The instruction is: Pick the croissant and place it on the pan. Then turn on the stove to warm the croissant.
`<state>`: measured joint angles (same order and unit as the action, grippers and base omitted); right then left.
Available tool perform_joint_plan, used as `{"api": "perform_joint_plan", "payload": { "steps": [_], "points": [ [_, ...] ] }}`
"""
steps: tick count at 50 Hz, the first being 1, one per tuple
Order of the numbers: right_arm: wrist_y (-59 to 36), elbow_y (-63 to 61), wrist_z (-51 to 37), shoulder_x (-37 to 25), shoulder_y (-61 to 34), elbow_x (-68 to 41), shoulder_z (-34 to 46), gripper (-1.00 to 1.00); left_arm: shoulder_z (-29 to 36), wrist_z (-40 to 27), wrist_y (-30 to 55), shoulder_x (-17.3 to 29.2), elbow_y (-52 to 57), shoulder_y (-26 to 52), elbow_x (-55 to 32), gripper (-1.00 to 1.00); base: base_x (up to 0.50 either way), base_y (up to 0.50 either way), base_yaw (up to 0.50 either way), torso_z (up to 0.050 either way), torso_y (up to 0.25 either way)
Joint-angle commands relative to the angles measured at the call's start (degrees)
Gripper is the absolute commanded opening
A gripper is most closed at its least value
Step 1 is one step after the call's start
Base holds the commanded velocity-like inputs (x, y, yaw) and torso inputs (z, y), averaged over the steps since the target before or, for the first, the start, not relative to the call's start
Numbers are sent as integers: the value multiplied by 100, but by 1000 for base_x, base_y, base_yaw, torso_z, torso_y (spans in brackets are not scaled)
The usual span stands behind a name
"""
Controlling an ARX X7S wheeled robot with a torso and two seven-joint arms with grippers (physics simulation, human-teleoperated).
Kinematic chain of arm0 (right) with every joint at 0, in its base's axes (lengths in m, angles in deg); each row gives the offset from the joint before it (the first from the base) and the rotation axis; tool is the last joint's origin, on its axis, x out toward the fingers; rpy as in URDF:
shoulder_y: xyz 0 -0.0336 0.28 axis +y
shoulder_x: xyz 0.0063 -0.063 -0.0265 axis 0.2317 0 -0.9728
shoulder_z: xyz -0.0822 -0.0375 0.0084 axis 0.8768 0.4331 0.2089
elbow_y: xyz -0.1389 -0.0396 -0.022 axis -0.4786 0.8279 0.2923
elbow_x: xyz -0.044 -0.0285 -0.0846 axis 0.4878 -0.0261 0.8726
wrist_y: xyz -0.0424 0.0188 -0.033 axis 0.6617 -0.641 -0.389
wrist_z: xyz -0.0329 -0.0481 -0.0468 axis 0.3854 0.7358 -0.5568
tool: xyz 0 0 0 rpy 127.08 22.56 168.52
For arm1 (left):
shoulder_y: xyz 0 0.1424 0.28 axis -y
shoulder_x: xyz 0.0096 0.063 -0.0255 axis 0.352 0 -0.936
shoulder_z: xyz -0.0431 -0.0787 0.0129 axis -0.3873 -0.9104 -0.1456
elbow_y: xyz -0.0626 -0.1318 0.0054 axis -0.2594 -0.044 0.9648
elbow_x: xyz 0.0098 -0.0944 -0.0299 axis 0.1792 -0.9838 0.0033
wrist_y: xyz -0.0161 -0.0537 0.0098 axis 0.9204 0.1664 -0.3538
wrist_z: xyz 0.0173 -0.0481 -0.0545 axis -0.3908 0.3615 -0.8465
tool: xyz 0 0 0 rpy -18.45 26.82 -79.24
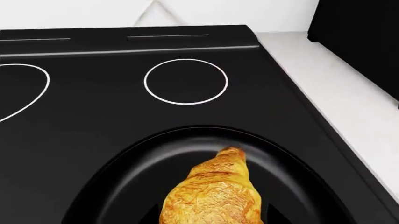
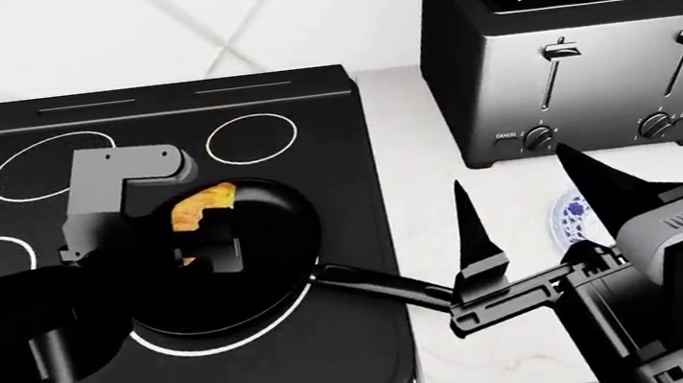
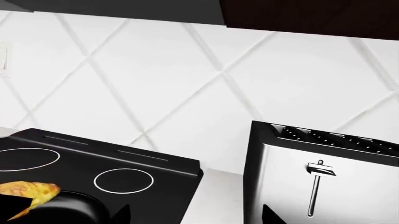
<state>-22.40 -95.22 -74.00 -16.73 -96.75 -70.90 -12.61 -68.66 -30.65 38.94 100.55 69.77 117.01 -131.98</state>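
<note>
The golden-brown croissant [image 1: 215, 191] hangs low over the round black pan [image 1: 124, 172], which sits on the black glass stove [image 1: 93, 107]. In the head view my left gripper [image 2: 207, 228] is over the pan [image 2: 275, 257], shut on the croissant [image 2: 205, 205]. The left wrist view does not show its fingers. I cannot tell whether the croissant touches the pan floor. The pan's long handle [image 2: 371, 283] points toward my right gripper [image 2: 538, 217], which is open and empty above the counter. The croissant also shows in the right wrist view [image 3: 28, 191].
A steel four-slot toaster [image 2: 576, 49] stands at the back right on the white counter [image 2: 430, 230]. A white plate with blue pattern [image 2: 571, 218] lies partly hidden behind my right gripper. White burner rings [image 2: 251, 136] mark the cooktop. A tiled wall runs behind.
</note>
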Motion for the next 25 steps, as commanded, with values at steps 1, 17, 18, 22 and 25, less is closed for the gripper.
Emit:
{"api": "perform_joint_plan", "payload": {
  "steps": [1, 17, 18, 22, 25],
  "points": [
    [91, 25, -48, -58, -11, 0, 79, 100, 48, -42, -11, 9, -54, -1, -39, -100, 0, 0, 0, 0, 0],
    [234, 58, -86, -115, 5, 54, 192, 100, 102, -65, 8, 31, -82, -11, -70, -100, 0, 0, 0, 0, 0],
    [240, 58, -91, -120, 3, 53, 198, 100, 103, -66, 7, 34, -81, -11, -72, -100, 0, 0, 0, 0, 0],
    [264, 60, -110, -133, -7, 52, 223, 100, 96, -85, 10, 41, -82, 9, -98, -100, 0, 0, 0, 0, 0],
    [285, 54, -123, -152, -11, 45, 236, 100, 92, -95, 8, 47, -84, 26, -109, -100, 0, 0, 0, 0, 0]
  ]
}}
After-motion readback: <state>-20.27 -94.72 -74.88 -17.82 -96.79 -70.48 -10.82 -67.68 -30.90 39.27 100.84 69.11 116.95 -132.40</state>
